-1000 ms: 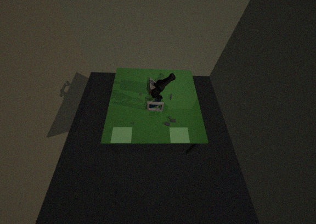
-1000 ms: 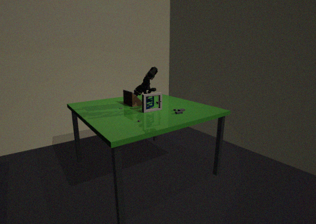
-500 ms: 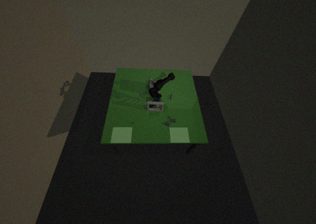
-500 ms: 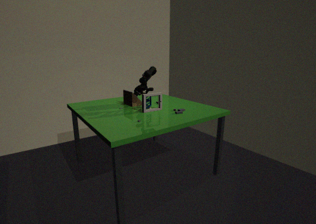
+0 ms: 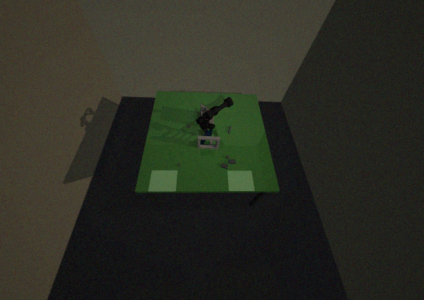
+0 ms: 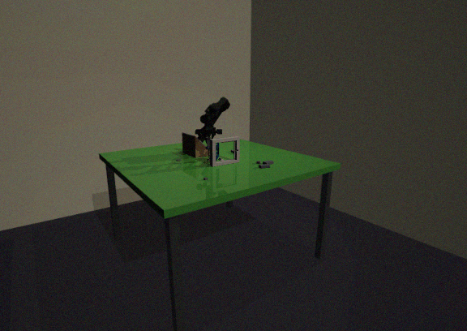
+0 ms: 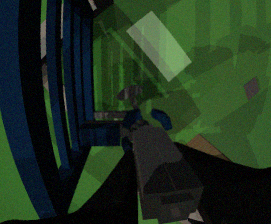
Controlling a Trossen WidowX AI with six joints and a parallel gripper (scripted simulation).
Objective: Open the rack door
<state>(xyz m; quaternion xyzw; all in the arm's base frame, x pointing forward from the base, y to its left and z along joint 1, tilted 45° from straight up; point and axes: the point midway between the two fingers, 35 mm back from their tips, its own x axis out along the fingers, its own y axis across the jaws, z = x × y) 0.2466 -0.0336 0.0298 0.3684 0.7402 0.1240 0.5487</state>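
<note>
The rack's pale frame [image 5: 209, 138] [image 6: 212, 155] stands upright on the green table [image 5: 184, 155] [image 6: 182, 195]. Its blue barred door [image 5: 208, 133] [image 6: 217, 152] [image 7: 8, 100] is swung partway out of the frame towards the arm; the exact angle cannot be told. My gripper [image 7: 151, 151] is shut on the door's grey handle [image 7: 161, 162], which fills the space between the dark fingers in the wrist view. The handle looks turned relative to the door, but how far is unclear. In the top and exterior views the arm hides the handle and fingertips.
A brown board-like object [image 6: 190, 144] [image 7: 205, 145] stands close behind and left of the frame. Grey blocks [image 5: 232, 162] [image 6: 267, 162] lie right of the frame. A slim grey piece [image 5: 230, 129] lies right of the arm, and a tiny piece [image 5: 178, 165] [image 6: 205, 178] lies front left.
</note>
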